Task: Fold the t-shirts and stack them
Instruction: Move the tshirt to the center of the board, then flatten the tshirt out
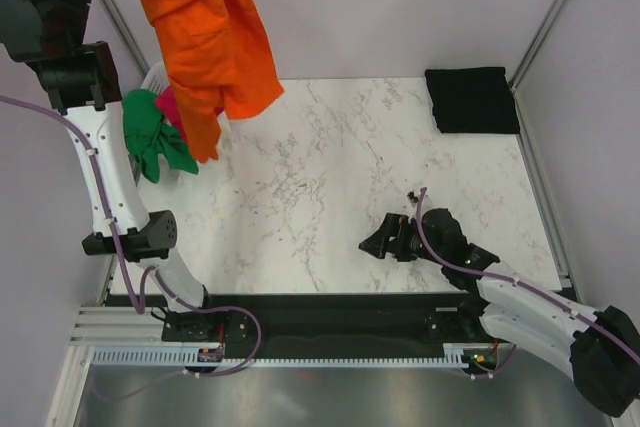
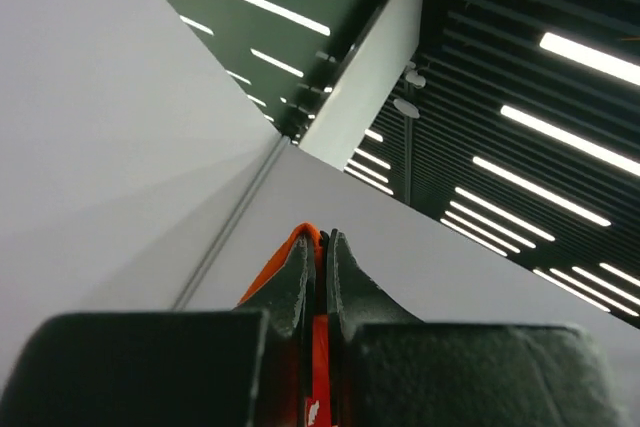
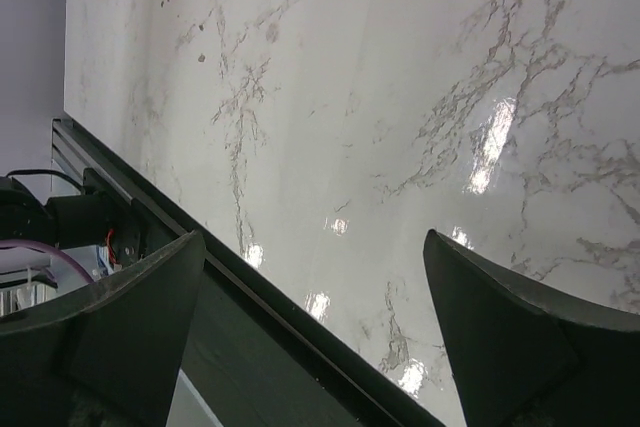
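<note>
- My left claw (image 2: 318, 243) is pinching fully closed on a fold of the orange t-shirt (image 1: 205, 37), holding it high over the far left of the marble table (image 1: 330, 177). The wrist camera is showing only a sliver of orange between the fingers.
- My right claw (image 1: 385, 242) is gaping wide and gripping nothing, hovering low over the near right part of the table.
- As I am judging it, the job is sitting at an early stage. One black t-shirt (image 1: 472, 99) is lying folded in a neat rectangle at the far right corner, which I am taking as the start of the stack.
- The orange t-shirt is not yet folded. A green t-shirt (image 1: 150, 137) and a magenta-red t-shirt (image 1: 172, 102) are lying crumpled together at the far left, spilling over the white basket (image 1: 156, 74). So I am counting at least three shirts left to do.
- The orange t-shirt is hanging limp and bunched in long vertical folds. Seen from above, its lower end is dangling across the green and red heap. It is not spread out anywhere, so I am expecting to lay it flat on the bare marble before folding.
</note>
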Available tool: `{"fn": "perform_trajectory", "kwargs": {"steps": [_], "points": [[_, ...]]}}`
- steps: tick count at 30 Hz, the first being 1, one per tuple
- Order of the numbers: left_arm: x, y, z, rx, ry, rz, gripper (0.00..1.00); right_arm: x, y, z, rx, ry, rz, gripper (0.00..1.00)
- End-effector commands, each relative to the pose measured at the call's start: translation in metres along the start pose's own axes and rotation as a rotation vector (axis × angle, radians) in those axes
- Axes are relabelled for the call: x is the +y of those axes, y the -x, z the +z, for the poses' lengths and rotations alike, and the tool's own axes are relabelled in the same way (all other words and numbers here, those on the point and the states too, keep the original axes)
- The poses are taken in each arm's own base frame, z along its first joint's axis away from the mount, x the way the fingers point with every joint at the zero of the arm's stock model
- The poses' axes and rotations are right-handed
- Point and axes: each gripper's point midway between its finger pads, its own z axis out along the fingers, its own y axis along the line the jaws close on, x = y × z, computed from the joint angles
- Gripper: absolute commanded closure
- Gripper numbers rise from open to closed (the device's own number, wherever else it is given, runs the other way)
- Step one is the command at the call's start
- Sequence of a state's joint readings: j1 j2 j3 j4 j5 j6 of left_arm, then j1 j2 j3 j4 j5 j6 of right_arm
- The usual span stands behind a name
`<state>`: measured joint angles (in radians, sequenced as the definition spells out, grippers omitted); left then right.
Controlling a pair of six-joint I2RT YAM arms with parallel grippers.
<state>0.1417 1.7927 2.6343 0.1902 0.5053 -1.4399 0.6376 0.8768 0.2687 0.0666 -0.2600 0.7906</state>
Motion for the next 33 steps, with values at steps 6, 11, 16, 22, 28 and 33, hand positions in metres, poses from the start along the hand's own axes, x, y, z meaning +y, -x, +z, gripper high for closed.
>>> {"fn": "perform_trajectory", "kwargs": {"steps": [6, 11, 16, 22, 28, 33], "points": [[0.053, -0.174, -0.016, 0.468, 0.194, -0.34, 0.98, 0.008, 0.064, -0.051, -0.285, -0.149, 0.005, 0.02], [0.128, -0.335, -0.085, 0.707, 0.495, -0.462, 0.93, -0.007, 0.114, -0.131, -0.508, -0.457, 0.056, 0.02], [0.18, -0.496, -0.172, 1.114, 0.657, -0.505, 0.43, 0.008, 0.133, -0.162, -0.539, -0.516, 0.079, 0.02], [0.207, -0.494, -0.234, 1.285, 0.839, -0.311, 0.26, 0.01, 0.109, -0.136, -0.384, -0.481, 0.063, 0.02], [0.217, -0.443, -0.29, 1.31, 1.018, -0.043, 0.24, 0.014, 0.068, -0.067, -0.133, -0.331, 0.05, 0.1], [0.215, -0.412, -0.373, 1.345, 1.181, 0.075, 0.25, 0.028, 0.056, -0.01, 0.029, -0.276, 0.008, 0.14]]}}
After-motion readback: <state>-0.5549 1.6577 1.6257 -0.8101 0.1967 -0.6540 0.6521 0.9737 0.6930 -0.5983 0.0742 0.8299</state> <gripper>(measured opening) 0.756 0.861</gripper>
